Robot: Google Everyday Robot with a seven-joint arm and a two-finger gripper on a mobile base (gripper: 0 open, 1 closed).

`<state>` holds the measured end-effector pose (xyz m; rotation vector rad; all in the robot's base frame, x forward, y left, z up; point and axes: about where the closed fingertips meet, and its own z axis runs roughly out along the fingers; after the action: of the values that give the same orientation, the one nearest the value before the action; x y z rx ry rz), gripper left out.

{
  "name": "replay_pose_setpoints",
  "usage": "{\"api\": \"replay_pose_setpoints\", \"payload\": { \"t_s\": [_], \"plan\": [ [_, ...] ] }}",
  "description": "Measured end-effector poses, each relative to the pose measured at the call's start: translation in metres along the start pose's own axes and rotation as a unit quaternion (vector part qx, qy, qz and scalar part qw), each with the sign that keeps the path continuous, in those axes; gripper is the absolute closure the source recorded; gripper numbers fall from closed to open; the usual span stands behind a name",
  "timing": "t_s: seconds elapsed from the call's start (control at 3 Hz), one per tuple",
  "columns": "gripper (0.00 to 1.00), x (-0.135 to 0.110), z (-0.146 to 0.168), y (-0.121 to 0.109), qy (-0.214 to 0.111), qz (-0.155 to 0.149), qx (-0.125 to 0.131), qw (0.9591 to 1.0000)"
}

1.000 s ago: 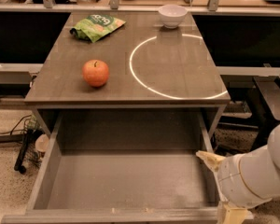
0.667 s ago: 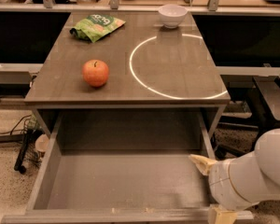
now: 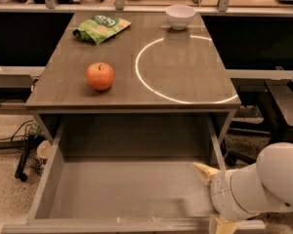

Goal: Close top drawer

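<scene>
Top drawer (image 3: 127, 194) is seen pulled out, while the gripper (image 3: 212, 200) is held, fingers apart, astride its near right front corner.

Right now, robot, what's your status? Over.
Gripper low at top drawer front right corner. Drawer pulled wide open. Nothing seen blocking it.

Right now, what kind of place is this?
Probably a lab or office test station: desk with open top drawer, floor cables, apple and bowl laid out. Gripper at drawer's front-right corner.
</scene>
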<state>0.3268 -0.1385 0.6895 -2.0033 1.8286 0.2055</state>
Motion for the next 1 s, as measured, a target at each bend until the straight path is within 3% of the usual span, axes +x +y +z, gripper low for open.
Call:
{"api": "replay_pose_setpoints", "payload": {
  "t_s": [0.67, 1.0],
  "plan": [
    [0.46, -0.013, 0.012, -0.028, -0.021, -0.014, 0.028, 0.9993],
    [0.77, -0.019, 0.011, -0.04, -0.027, -0.021, 0.037, 0.9987]
  ]
}}
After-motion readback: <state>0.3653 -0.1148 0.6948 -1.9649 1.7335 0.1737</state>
